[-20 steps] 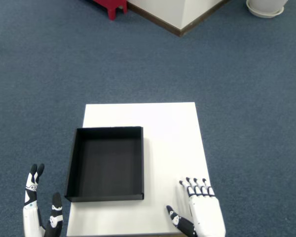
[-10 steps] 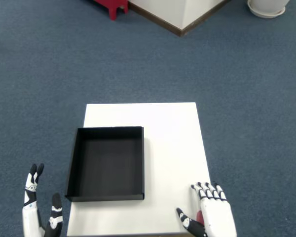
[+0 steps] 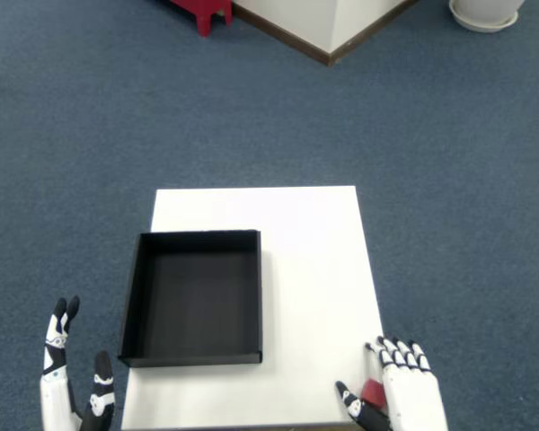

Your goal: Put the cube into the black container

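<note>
Head view, looking down on a white table standing on blue carpet. Beyond it, at the upper edge, lie a red object, a white wall corner with a brown baseboard and a round white base. Black container, open-topped and empty, occupies the table's left half, its near wall close to the front edge. Right hand rests at the table's near right corner, palm down, fingers extended forward side by side, thumb out to the left. Cube, red, shows only as a small patch between thumb and palm; whether it is grasped cannot be told. Bare tabletop separates hand from container. Left hand hangs off the table's left side
</note>
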Available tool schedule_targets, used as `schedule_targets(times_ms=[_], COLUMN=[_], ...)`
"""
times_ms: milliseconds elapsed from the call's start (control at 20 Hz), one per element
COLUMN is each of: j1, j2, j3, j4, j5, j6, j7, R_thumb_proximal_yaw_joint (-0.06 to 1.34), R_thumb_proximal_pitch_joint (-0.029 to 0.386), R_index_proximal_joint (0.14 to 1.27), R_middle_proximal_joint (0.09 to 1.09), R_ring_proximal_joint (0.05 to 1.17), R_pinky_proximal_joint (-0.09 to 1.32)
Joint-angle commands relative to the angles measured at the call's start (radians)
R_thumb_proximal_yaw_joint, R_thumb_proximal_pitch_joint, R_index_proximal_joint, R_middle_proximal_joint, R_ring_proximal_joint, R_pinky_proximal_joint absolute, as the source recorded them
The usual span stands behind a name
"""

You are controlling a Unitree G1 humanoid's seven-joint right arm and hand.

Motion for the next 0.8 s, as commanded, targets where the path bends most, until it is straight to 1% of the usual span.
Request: schedule_targets(times_ms=[50, 300, 400, 800], j1=[-0.001, 0.024, 0.034, 0.059], j2=[-0.024, -0.027, -0.02, -0.025], j3=[-0.012, -0.012, -0.009, -0.004], j4=[0.016, 0.016, 0.015, 0.017], j5=[0.024, 0.025, 0.022, 0.017], j6=[-0.015, -0.006, -0.005, 0.005], j7=[0.017, 0.026, 0.014, 0.022], R_thumb_proximal_yaw_joint=[0.52, 0.52, 0.52, 0.51], R_thumb_proximal_pitch_joint=[0.014, 0.006, 0.003, -0.003], R_index_proximal_joint=[0.4, 0.41, 0.4, 0.39], R_middle_proximal_joint=[0.24, 0.24, 0.24, 0.23], R_ring_proximal_joint=[0.22, 0.22, 0.22, 0.23], R_pinky_proximal_joint=[0.0, 0.0, 0.0, 0.0])
